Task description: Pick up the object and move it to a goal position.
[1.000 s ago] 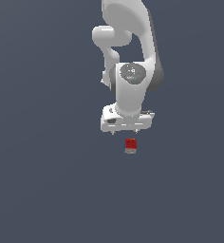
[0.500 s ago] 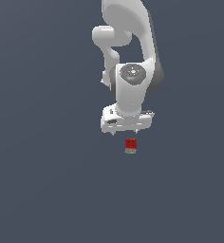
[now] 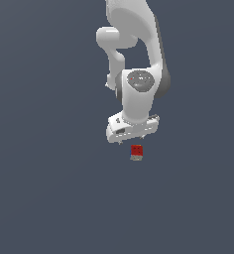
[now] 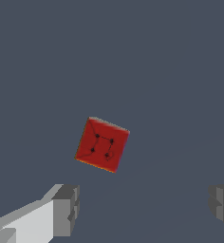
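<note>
Cube point(image 3: 136, 152), red face up, lies on the grey bench point(image 3: 49, 188), not yet picked up. The claw point(image 3: 133, 140) hangs over it, slightly toward the exterior view's left, with a gap between them as far as the pictures show. In the wrist view the cube point(image 4: 102, 144) sits free between and ahead of the two fingers point(image 4: 66, 209), which are spread wide, well apart from its sides. I judge the task barely begun: lowering, closing on the cube, lifting and carrying it all remain. No goal marker is visible.
</note>
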Action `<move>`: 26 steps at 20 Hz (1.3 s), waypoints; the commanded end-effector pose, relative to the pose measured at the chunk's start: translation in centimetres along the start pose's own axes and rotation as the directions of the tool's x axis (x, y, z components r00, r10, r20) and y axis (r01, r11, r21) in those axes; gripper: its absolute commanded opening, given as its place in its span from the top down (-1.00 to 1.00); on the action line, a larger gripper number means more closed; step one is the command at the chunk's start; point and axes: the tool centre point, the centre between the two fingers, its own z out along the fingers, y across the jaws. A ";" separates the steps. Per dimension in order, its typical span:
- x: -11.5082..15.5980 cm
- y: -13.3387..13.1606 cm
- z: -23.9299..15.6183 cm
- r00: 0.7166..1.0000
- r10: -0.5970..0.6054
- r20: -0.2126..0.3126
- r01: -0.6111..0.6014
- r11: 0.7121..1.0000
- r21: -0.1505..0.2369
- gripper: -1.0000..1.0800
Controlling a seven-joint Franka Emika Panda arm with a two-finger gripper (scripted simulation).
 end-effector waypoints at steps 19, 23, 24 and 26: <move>0.8 -1.4 3.1 0.825 -0.564 0.003 0.564 0.825 -0.012 -0.92; 1.0 -1.8 3.7 0.752 -0.660 0.003 0.660 0.752 -0.013 -0.92; 1.0 -1.8 3.8 0.731 -0.682 0.003 0.682 0.731 -0.014 -0.92; 1.1 -2.0 4.1 0.689 -0.725 0.003 0.725 0.689 -0.014 -0.92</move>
